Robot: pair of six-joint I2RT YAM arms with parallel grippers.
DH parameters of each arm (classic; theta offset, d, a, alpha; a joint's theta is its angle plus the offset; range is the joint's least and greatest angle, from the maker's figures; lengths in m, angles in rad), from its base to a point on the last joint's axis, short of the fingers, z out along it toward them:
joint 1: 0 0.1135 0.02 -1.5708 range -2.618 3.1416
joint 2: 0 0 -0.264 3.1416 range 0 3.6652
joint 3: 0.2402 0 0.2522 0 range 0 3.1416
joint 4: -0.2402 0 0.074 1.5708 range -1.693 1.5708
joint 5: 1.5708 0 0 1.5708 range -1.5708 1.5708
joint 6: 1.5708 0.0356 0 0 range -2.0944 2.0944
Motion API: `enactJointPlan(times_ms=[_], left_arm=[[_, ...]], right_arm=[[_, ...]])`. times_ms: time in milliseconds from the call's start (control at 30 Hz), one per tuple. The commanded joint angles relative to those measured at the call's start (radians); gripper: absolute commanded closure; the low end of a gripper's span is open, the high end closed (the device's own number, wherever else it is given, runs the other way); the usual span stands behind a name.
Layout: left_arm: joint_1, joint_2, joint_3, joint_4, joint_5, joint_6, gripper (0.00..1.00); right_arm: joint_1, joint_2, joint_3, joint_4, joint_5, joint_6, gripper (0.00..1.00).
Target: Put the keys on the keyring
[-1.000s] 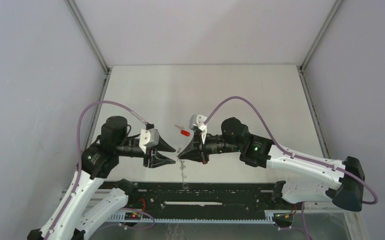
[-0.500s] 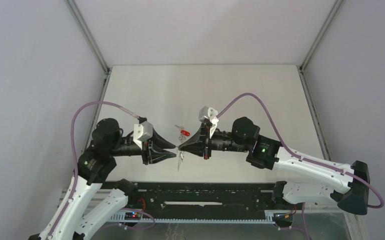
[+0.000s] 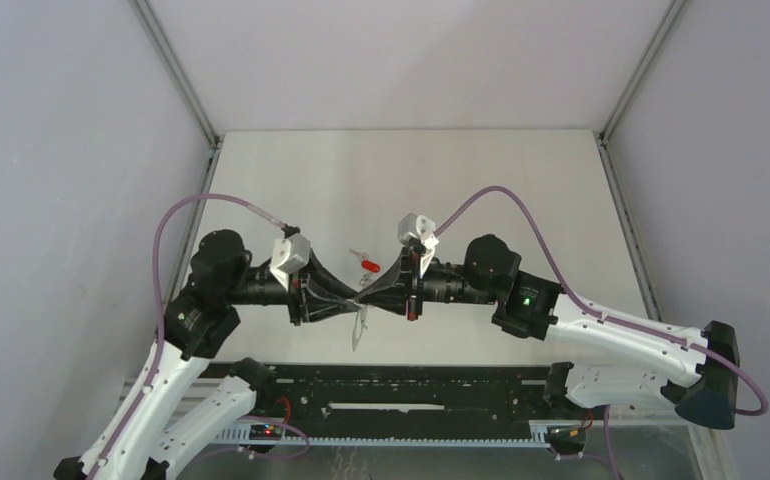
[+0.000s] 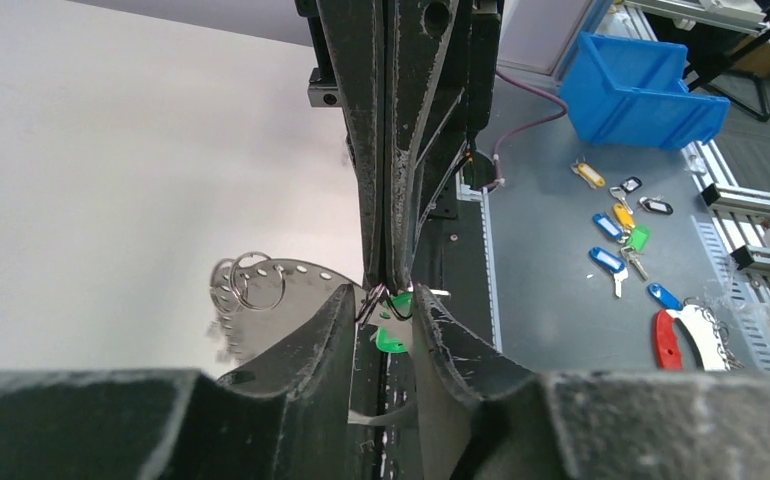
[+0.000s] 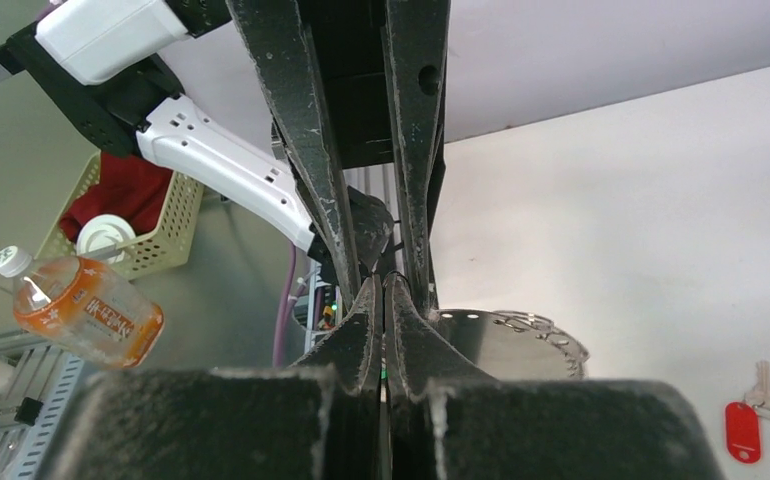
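Left tool (image 3: 353, 303): fingers parted around the green key (image 4: 393, 336). Right tool (image 5: 383, 282): closed, tips between the left fingers, pinching the keyring (image 3: 359, 330), which trails toward 6 o'clock. Red key (image 3: 369, 266) lies on the desk (image 3: 521, 190) at 12 o'clock, apart.

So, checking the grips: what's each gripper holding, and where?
Right gripper pinches the keyring at its top; left gripper brackets the green key at its head, grip unclear.

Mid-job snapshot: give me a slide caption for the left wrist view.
Left gripper, jaws apart, brackets the green key at the tips of the shut right gripper, the keyring dangling beside.
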Motion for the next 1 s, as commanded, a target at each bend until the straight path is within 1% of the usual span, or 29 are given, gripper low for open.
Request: enactJointPlan(times_ms=[0, 200, 300, 567, 733, 833, 967], left_arm=[[-0.010, -0.001, -0.026, 0.032, 0.040, -0.023, 0.73], [-0.010, -0.008, -0.017, 0.013, 0.065, -0.003, 0.95], [-0.010, -0.012, -0.011, 0.005, 0.075, -0.006, 1.00], [-0.010, -0.016, 0.002, 0.015, 0.072, -0.008, 1.00], [-0.010, -0.039, 0.001, 0.016, 0.066, 0.039, 1.00], [-0.010, -0.045, 0.001, 0.023, 0.063, 0.047, 1.00], [-0.010, -0.046, 0.001, 0.029, 0.064, 0.055, 1.00]], right_arm=[[0.005, 0.001, 0.007, 0.091, -0.035, 0.023, 1.00], [-0.015, -0.002, 0.006, 0.080, -0.112, 0.055, 1.00], [-0.032, -0.005, 0.006, 0.069, -0.139, 0.072, 1.00], [-0.045, 0.007, 0.007, 0.084, -0.186, 0.095, 1.00], [-0.074, -0.013, 0.007, 0.085, -0.227, 0.128, 0.83], [-0.092, -0.023, 0.006, 0.084, -0.260, 0.146, 0.75], [-0.108, -0.027, 0.007, 0.084, -0.291, 0.166, 0.70]])
